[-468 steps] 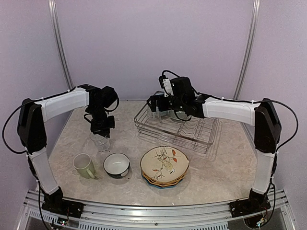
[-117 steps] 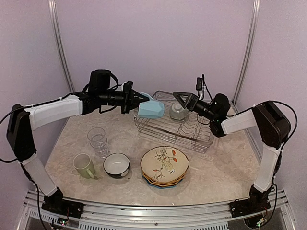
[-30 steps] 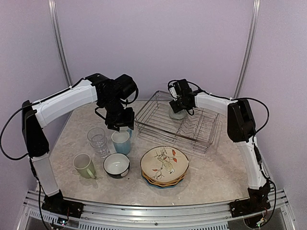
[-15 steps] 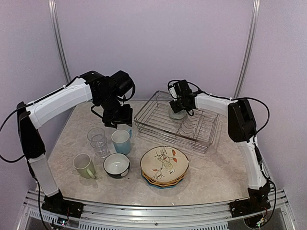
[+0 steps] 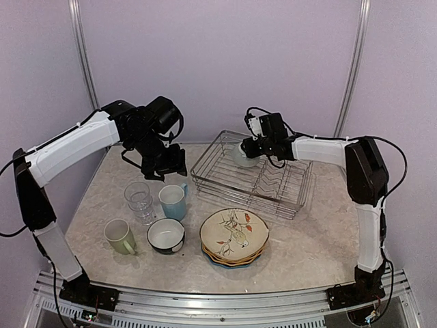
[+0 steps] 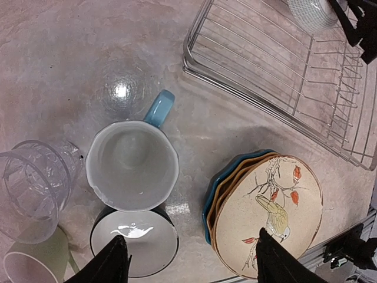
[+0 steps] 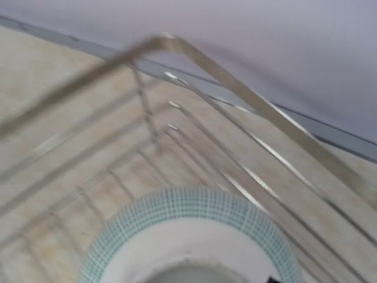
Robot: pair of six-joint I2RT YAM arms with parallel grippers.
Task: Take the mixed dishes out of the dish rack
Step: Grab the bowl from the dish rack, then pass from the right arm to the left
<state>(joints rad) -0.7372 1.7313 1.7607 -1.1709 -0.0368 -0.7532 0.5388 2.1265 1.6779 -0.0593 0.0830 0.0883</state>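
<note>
The dish rack (image 5: pixel 273 179), a silver wire basket, stands at the back right. My right gripper (image 5: pixel 248 148) is shut on the rim of a small pale bowl with a blue-green check pattern (image 5: pixel 243 156) (image 7: pixel 188 233), tilted above the rack's far left corner. Its fingers are almost hidden in the right wrist view. My left gripper (image 5: pixel 166 171) (image 6: pixel 191 259) hangs open and empty above the light blue mug (image 5: pixel 173 201) (image 6: pixel 132 165), which stands upright on the table.
Beside the blue mug are a clear glass (image 5: pixel 138 199) (image 6: pixel 32 186), a pale green mug (image 5: pixel 120 236), a dark-outside bowl (image 5: pixel 166 236) (image 6: pixel 134 239) and a stack of scalloped plates with a bird print on top (image 5: pixel 234 236) (image 6: pixel 268 212).
My left gripper has let go of the light blue mug, opened wider and risen to the left. The right gripper has tipped and lifted the checked bowl slightly left.
</note>
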